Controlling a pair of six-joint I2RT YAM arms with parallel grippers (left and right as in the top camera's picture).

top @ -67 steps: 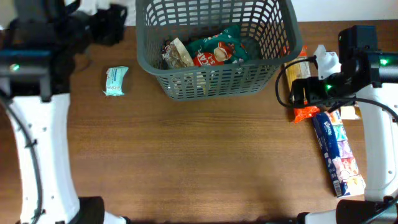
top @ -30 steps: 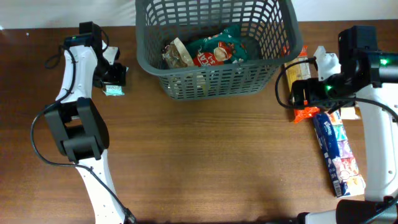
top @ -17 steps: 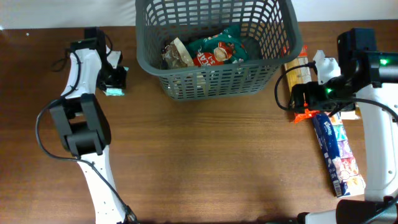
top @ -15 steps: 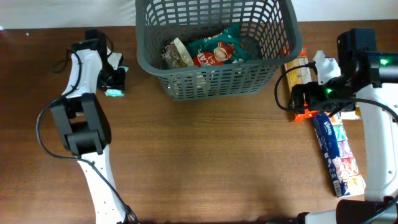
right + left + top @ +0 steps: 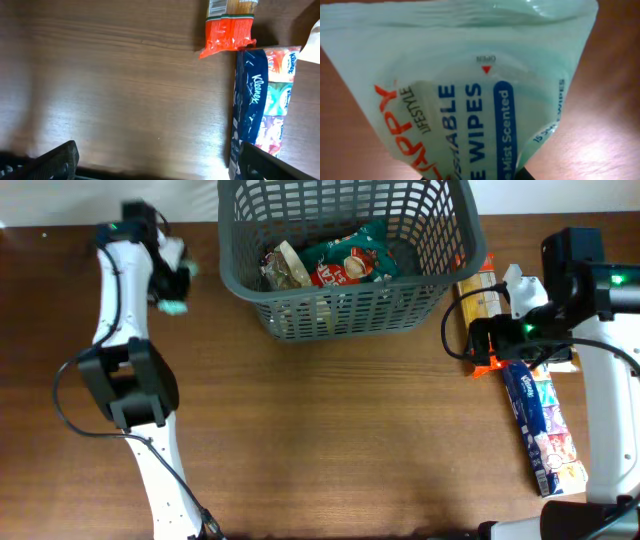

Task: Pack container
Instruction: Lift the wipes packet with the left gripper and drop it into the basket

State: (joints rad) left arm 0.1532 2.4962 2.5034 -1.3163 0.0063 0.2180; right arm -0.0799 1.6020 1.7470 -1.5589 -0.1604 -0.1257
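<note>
The container (image 5: 345, 315), a dark grey slotted basket, stands at the back middle of the table with a green snack packet (image 5: 350, 260) and a brown one (image 5: 285, 268) inside. My left gripper (image 5: 170, 282) hovers left of the basket, shut on a mint-green wipes pack (image 5: 176, 306). In the left wrist view the wipes pack (image 5: 470, 95) fills the frame, pinched at its lower edge by my left gripper (image 5: 475, 175). My right gripper (image 5: 487, 340) is open to the right of the basket, and in the right wrist view it (image 5: 160, 165) holds nothing above bare wood.
An orange-ended yellow packet (image 5: 480, 292) lies just right of the basket, its orange end (image 5: 227, 32) ahead of my right gripper. A long blue Kleenex pack (image 5: 540, 425) lies along the right side (image 5: 260, 100). A white item (image 5: 520, 275) sits behind my right arm.
My left gripper closed on the wipes pack and lifted it off the table, shifting toward the back. My right arm has barely moved.
</note>
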